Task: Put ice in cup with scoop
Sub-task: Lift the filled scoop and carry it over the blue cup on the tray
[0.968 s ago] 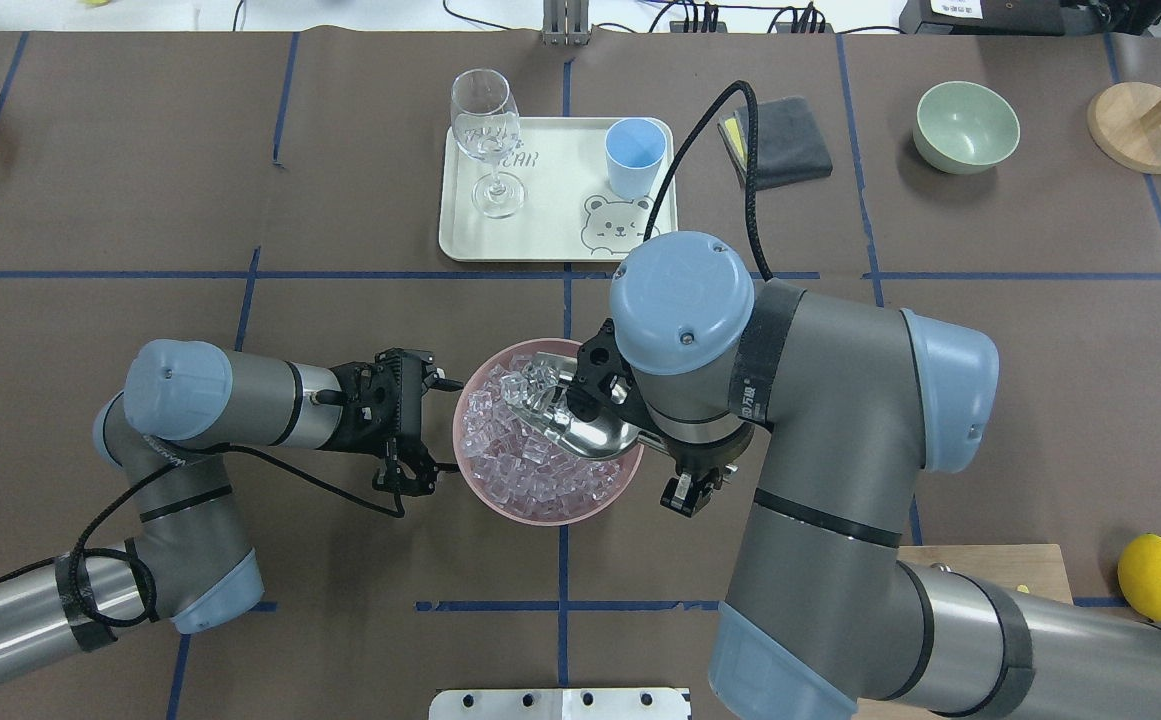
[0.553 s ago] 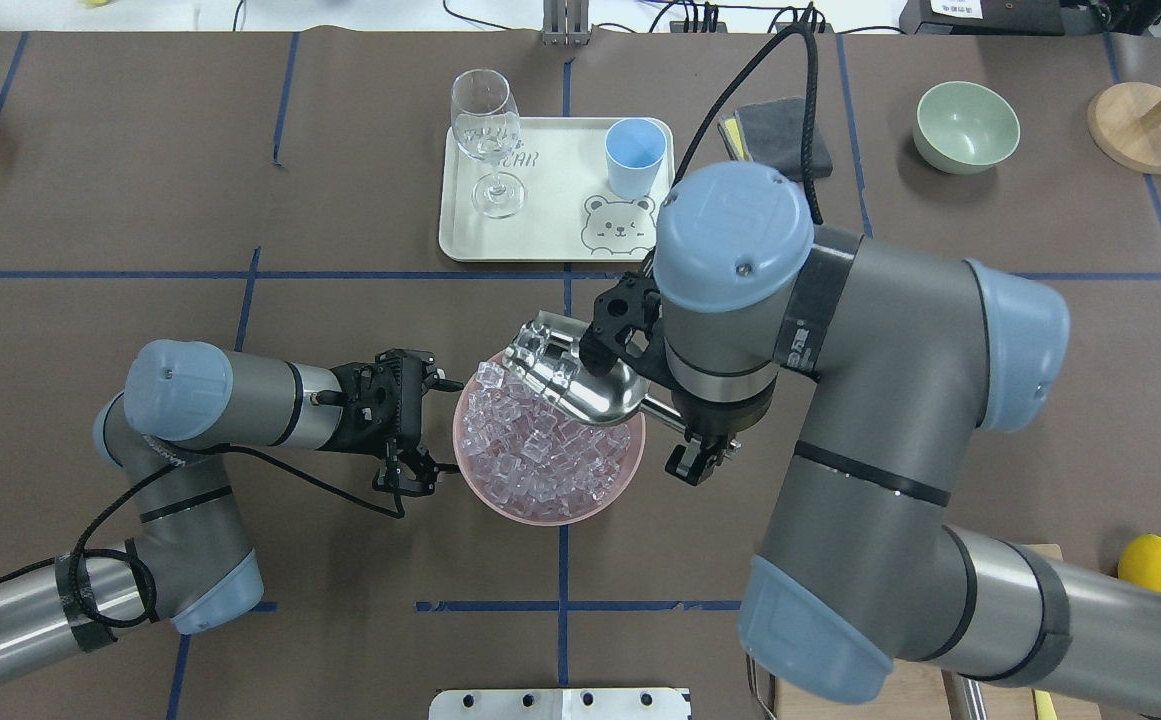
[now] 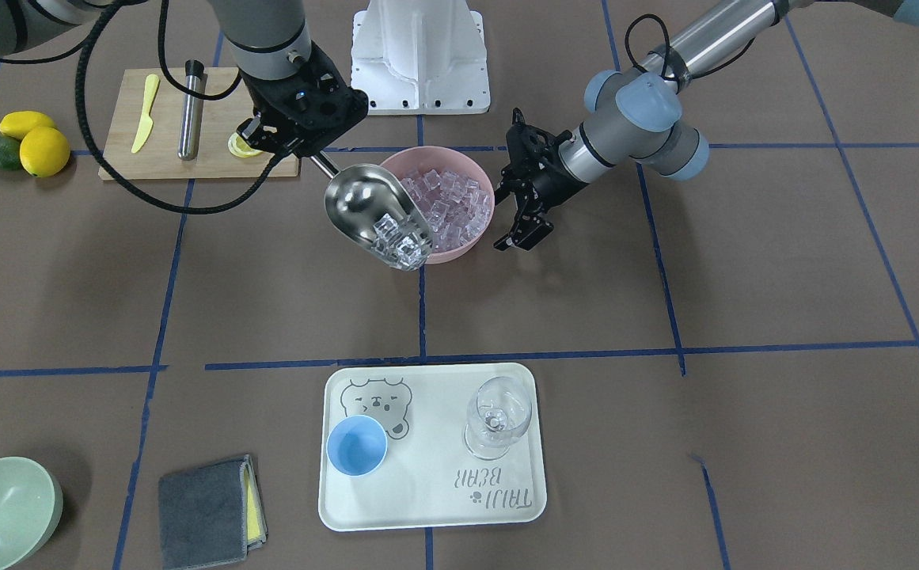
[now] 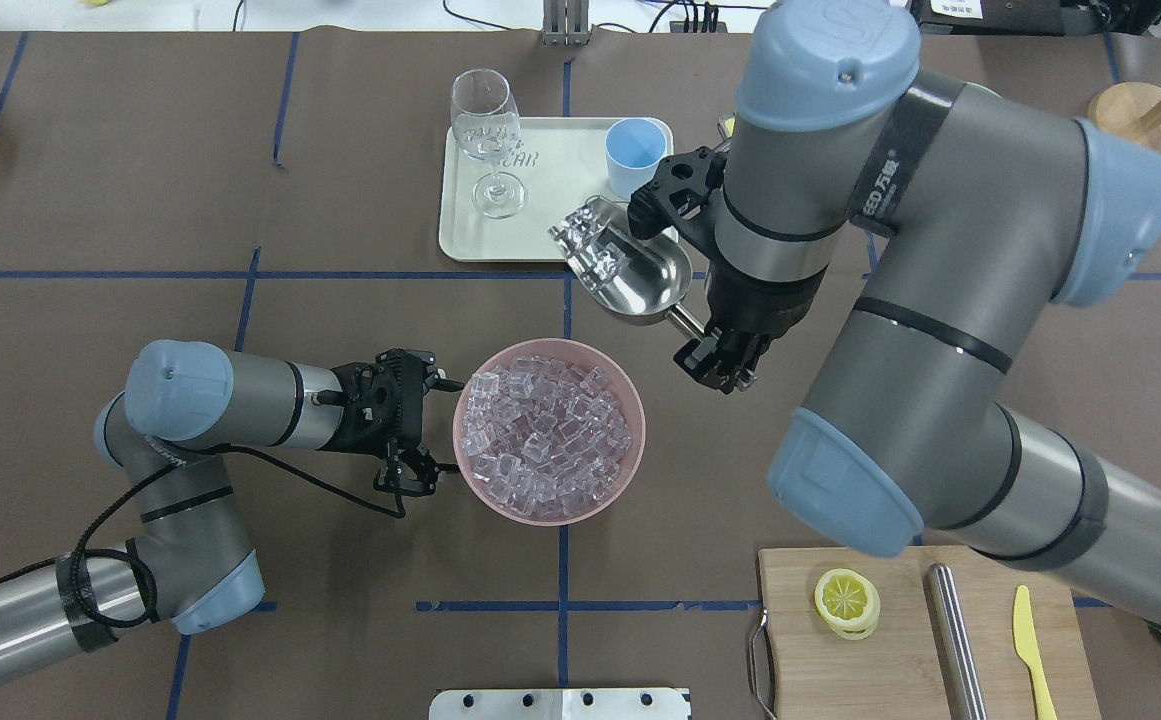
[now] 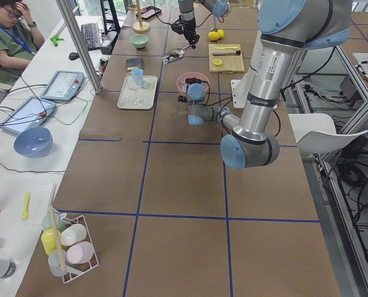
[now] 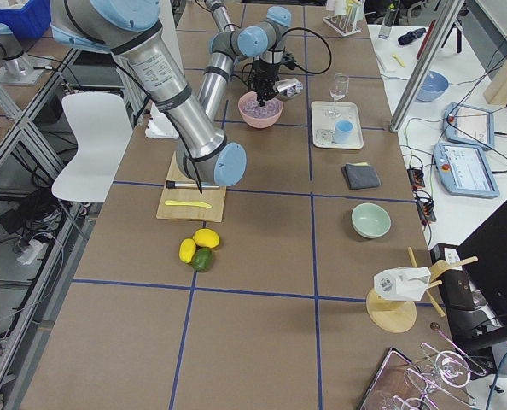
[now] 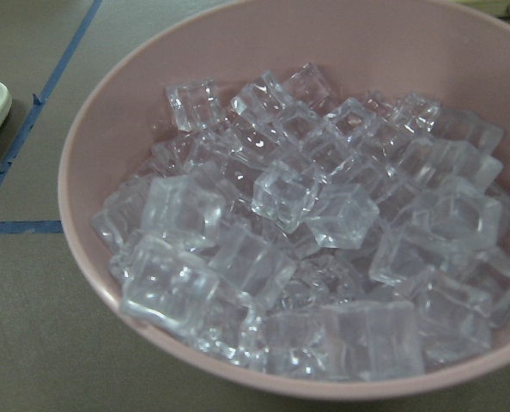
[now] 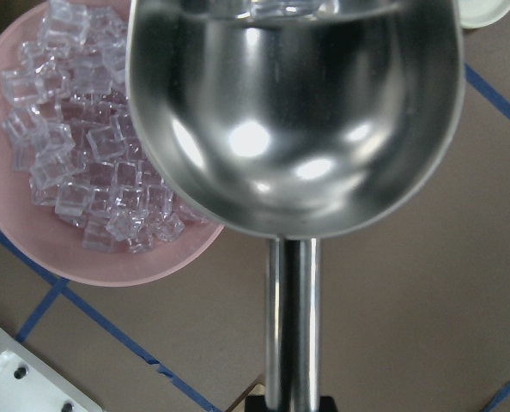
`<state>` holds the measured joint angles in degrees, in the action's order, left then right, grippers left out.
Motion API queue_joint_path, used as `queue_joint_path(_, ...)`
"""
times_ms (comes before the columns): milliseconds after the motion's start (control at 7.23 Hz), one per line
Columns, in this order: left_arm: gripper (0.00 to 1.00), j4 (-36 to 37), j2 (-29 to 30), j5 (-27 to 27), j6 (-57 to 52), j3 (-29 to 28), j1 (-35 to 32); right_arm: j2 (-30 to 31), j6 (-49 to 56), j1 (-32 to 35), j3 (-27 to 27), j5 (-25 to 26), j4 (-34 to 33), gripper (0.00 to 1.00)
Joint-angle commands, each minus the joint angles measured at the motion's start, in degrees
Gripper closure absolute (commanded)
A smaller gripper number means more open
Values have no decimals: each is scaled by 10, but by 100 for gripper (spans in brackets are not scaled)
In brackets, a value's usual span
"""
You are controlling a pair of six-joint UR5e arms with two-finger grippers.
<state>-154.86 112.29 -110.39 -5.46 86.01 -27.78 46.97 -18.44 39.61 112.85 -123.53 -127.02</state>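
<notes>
My right gripper [image 4: 712, 358] is shut on the handle of the shiny steel scoop [image 4: 645, 275]. It holds the scoop in the air between the pink bowl [image 4: 460, 440] and the tray, short of the tray's near edge. Several ice cubes [image 4: 588, 238] lie at the scoop's front lip, which points toward the tray; they also show in the front view [image 3: 397, 241]. The light-blue cup [image 4: 635, 155] stands upright on the tray, just beyond the scoop. The pink bowl holds many ice cubes [image 4: 545, 435]. My left gripper [image 4: 438, 427] is open, beside the bowl's left rim.
A cream tray [image 4: 550, 225] also holds a clear wine glass [image 4: 488, 140]. A cutting board [image 4: 900, 650] with a lemon slice, steel cylinder [image 4: 955, 640] and yellow knife lies at near right. A green bowl [image 3: 0, 511] and grey cloth [image 3: 206, 499] lie beyond my right arm.
My right arm has lifted the scoop with ice out of the pink bowl and carried it toward the tray and cup. The left arm has not moved.
</notes>
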Motion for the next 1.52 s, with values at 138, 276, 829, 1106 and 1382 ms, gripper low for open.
queue_joint_path(138,1,0,-1,0,0,-1,1,-84,-34,59,-144,-62,-2,100)
queue_joint_path(276,1,-1,-1,-1,-1,-2,0,-112,-34,76,-205,-63,-2,100)
queue_joint_path(829,1,-9,-1,-1,0,-6,0,-195,34,97,-394,-44,-4,100)
queue_joint_path(1106,1,-9,-1,0,0,-6,1,-199,100,97,-423,-6,-36,100)
queue_joint_path(1382,1,-9,-1,-1,0,-6,1,-227,162,97,-419,21,-128,100)
